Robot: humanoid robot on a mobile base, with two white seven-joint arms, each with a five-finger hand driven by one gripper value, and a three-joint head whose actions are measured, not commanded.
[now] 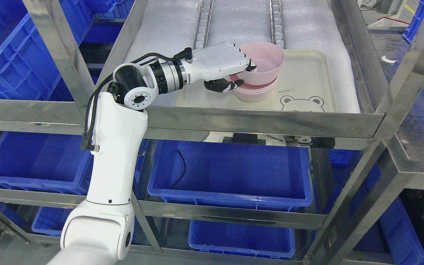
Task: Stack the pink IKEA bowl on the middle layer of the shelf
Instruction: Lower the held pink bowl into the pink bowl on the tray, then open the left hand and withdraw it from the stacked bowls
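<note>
A pink bowl [265,60] sits tilted in the top of a stack of pink bowls [254,92] on a cream tray [307,84] with a bear drawing. My left hand [239,75] reaches in from the lower left and grips the top bowl's near rim, fingers over the edge inside and thumb under it outside. The bowl leans a little to the right and rests partly inside the one below. My right hand does not show.
The tray lies on white foam on a steel shelf [263,121] with roller rails [204,22] behind. Steel uprights [57,51] frame both sides. Blue bins [230,173] fill the lower levels and the left.
</note>
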